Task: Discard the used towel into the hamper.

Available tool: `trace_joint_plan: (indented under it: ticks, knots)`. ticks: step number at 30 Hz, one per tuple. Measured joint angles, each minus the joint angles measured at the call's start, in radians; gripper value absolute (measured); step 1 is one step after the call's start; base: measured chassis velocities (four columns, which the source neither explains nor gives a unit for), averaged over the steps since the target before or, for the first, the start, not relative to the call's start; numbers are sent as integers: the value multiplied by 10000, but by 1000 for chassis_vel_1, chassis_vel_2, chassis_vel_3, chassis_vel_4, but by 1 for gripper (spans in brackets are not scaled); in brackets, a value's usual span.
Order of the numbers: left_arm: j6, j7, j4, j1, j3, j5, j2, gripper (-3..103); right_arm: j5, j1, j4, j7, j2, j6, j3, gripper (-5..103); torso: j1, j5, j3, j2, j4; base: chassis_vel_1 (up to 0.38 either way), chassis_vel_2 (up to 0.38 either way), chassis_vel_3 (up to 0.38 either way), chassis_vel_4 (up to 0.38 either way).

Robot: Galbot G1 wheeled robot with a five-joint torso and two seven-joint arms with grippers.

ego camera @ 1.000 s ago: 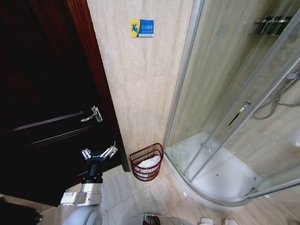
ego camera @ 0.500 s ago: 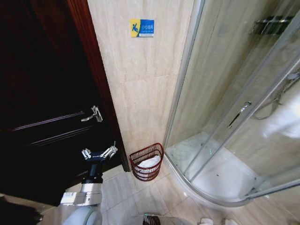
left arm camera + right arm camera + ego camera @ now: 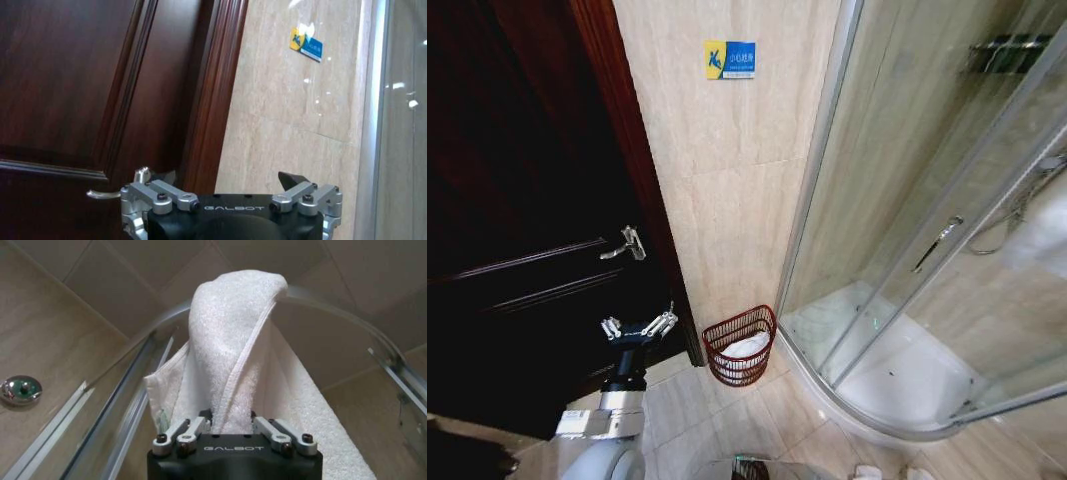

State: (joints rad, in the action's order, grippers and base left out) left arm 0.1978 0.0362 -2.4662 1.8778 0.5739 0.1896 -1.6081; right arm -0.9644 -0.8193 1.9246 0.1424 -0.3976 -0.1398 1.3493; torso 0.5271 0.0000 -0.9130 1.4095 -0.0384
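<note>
In the head view, the small dark reddish-brown woven hamper [image 3: 739,346] stood upright on the beige tiled floor [image 3: 727,420], its flat back against the marble wall [image 3: 727,180], between the dark wooden door [image 3: 517,220] and the curved glass shower enclosure [image 3: 907,250]. White cloth [image 3: 747,346] lay inside it. The left gripper [image 3: 638,327] hovered beside the hamper, spread wide.

In the left wrist view, the left gripper [image 3: 227,181] was wide apart and empty before the door frame.

In the right wrist view, the right gripper [image 3: 232,426] was clamped narrowly on a white terry towel [image 3: 230,350], whose long fold stood upward.
</note>
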Motion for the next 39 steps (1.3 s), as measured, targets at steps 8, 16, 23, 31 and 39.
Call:
trace_joint_plan:
  ticks: [8, 16, 23, 31, 39]
  knots:
    - [0, 0, 0, 0, 0, 0, 0, 100, 27, -64, 8, -105, -27, 94, 16, 9, 0, 0, 0, 0, 0, 0, 0, 0, 0]
    - [-1, 0, 0, 0, 0, 0, 1, 100, -5, -1071, 282, -165, -68, 245, 867, 8, 0, -1, 0, 0, -1, 0, 0, 0, 0]
    - [0, 0, 0, 0, 0, 0, 0, 100, -99, -2844, 869, -328, -455, 726, 2564, 8, 0, -3, 0, 3, -1, 0, 0, 0, 0]
    - [0, 0, -1, -1, 0, 0, 0, 100, -363, -4273, 1845, -366, -1675, 868, 3773, 8, 0, -3, 1, 3, -1, 0, 0, 0, 0]
    - [0, 0, -1, 0, 0, 0, 2, 100, -46, -5449, 2592, -830, -3172, 1866, 3808, 8, 0, 2, 0, 3, 1, 0, 0, 0, 0]
